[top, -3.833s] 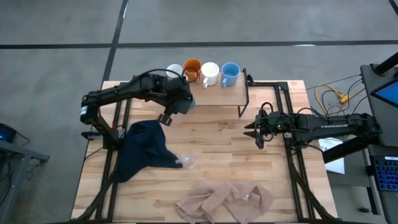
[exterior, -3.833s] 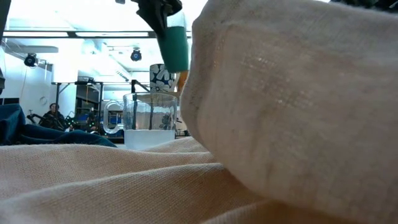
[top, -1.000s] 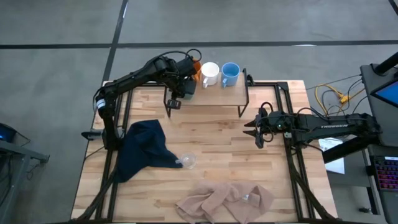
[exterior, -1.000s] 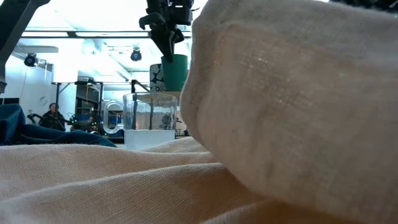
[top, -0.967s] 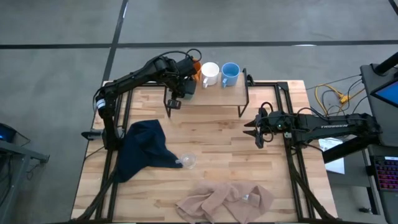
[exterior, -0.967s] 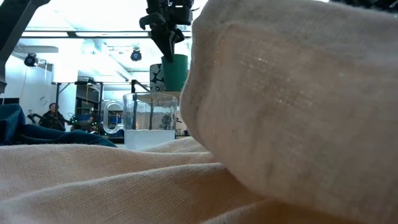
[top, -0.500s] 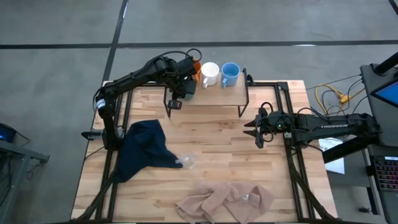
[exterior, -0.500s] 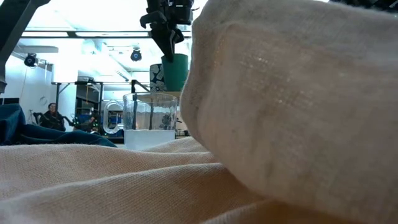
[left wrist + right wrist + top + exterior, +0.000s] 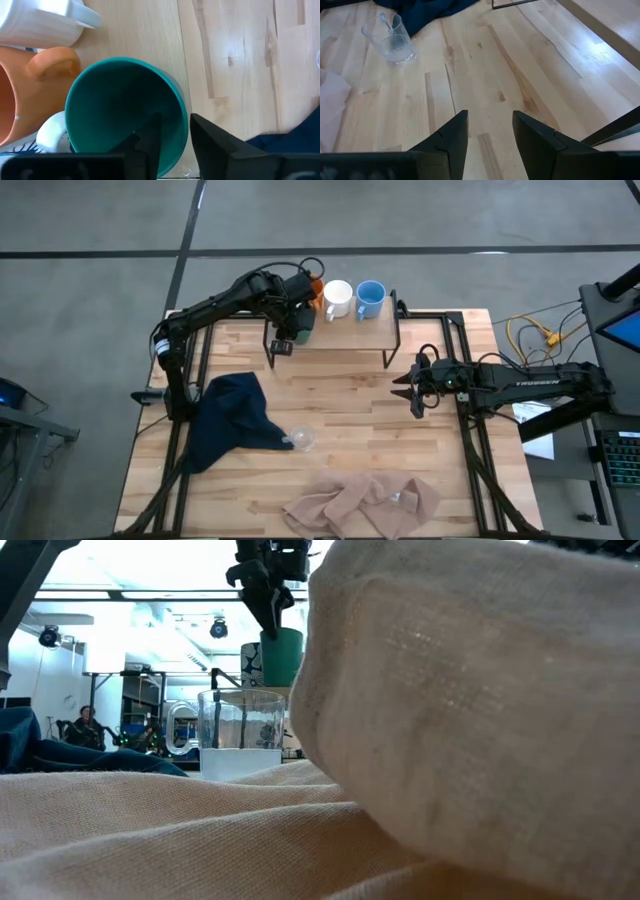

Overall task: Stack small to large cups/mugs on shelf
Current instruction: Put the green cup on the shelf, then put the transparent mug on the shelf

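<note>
My left gripper is at the shelf's left end, opening on the dark green mug. The white-with-dark-pattern mug, orange mug, white mug and light blue mug stand in a row on the shelf. The clear glass cup stands on the tabletop beside the dark blue cloth. My right gripper is open and empty over the table's right part. My left gripper is letting go of the green mug's rim, one finger inside the mug and one outside. The fingers come from above, pointing down. The mug is upright beside the patterned mug; its foot is hidden, so whether it stands on the shelf I cannot tell.
A beige cloth lies crumpled at the table's near edge and fills most of the low view. Bare tabletop lies between the shelf, my right gripper and the cloths. Black rails run along both sides.
Since the earliest frame my left gripper has carried the green mug, upright, from above the tabletop toward the far edge to the shelf's left end. Over the last second nothing has visibly moved.
</note>
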`<control>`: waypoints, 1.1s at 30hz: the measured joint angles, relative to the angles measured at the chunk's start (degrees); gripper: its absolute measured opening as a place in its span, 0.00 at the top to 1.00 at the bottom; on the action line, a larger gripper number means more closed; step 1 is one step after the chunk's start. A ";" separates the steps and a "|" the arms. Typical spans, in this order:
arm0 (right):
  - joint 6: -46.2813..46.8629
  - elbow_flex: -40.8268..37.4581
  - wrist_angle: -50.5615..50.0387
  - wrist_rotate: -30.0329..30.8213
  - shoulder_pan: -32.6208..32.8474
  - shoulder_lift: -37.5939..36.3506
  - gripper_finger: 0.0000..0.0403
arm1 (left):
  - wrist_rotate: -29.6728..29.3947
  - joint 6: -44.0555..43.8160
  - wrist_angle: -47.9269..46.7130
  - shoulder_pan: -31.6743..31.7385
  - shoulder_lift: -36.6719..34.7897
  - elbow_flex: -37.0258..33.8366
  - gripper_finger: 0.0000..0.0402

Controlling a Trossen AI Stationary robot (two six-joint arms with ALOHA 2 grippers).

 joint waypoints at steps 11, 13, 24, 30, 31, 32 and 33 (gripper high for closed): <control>0.00 0.00 -0.01 -0.01 0.00 -0.01 0.63 | -2.75 0.17 -0.02 0.00 -0.30 0.15 0.74; 0.00 0.00 0.00 -0.01 0.00 0.01 0.63 | -2.75 0.24 -0.04 0.00 -0.81 0.35 0.74; 0.00 0.00 0.00 0.02 0.00 -0.01 0.63 | -2.87 0.04 -0.66 -0.05 -3.84 0.42 0.74; 0.44 0.00 0.00 0.02 0.00 0.01 0.63 | -6.72 0.04 -0.66 -0.44 -7.08 0.39 0.74; 0.44 0.00 0.02 0.02 0.00 0.00 0.63 | -7.37 0.04 -0.66 -0.44 -7.86 0.39 0.74; 0.44 0.00 0.02 0.02 0.01 -0.01 0.63 | -7.71 0.05 -0.63 -0.44 -8.74 0.39 0.74; 0.44 0.00 0.02 0.02 0.00 0.01 0.63 | -7.97 0.06 -0.61 -0.45 -9.69 0.39 0.74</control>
